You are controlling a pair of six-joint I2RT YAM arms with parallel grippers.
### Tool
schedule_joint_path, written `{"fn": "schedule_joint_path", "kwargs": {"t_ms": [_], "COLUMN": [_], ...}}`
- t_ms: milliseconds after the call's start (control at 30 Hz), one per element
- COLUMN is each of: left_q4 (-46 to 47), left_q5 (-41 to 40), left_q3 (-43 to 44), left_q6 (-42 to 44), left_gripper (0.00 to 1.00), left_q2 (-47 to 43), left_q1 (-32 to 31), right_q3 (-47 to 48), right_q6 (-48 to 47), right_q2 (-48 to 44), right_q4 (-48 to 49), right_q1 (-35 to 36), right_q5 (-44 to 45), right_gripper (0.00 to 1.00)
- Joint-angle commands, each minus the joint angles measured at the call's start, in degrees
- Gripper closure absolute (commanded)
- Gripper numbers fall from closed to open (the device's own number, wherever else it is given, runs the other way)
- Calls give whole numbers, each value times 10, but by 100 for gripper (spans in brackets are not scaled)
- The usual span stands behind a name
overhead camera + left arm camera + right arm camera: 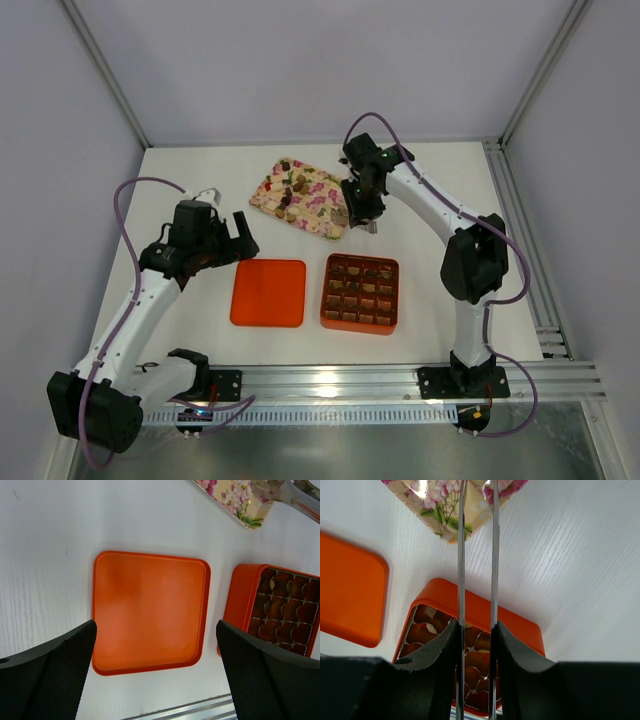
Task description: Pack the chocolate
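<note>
Loose brown chocolate lumps (290, 192) lie on the pink floral tray (318, 203). More chocolate (360, 290) fills most cells of the orange box (361, 322); it also shows in the left wrist view (285, 611) and the right wrist view (422, 630). My right gripper (362, 208) is shut on metal tongs (461, 555) at the tray's near right corner (445, 510). The tong tips are out of the wrist view, and I cannot tell if they hold a piece. My left gripper (155, 680) is open and empty above the orange lid (150, 610).
The orange lid (268, 292) lies flat to the left of the box, with a narrow gap between them. A metal rail (400, 378) runs along the near table edge. White walls enclose the table at the back and both sides.
</note>
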Motion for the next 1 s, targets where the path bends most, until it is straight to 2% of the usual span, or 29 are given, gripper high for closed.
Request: {"fn": "schedule_joint_path", "kwargs": {"t_ms": [0,633,967], "left_q4": [14,14,14], "left_q5": [1,1,1], "left_q3": [9,9,11], "left_q6": [1,0,1], "left_gripper": [0,0,0], "left_q2": [-1,0,-1], "left_q1": [3,3,3], "right_q3": [29,22,-24], "right_q6": [-3,1,10], "right_q2": [-60,-84,-152], "right_q4": [-2,5,8], "right_q1": [-2,-2,-2], "right_q5": [0,-8,-21], "right_gripper": [67,66,66]}}
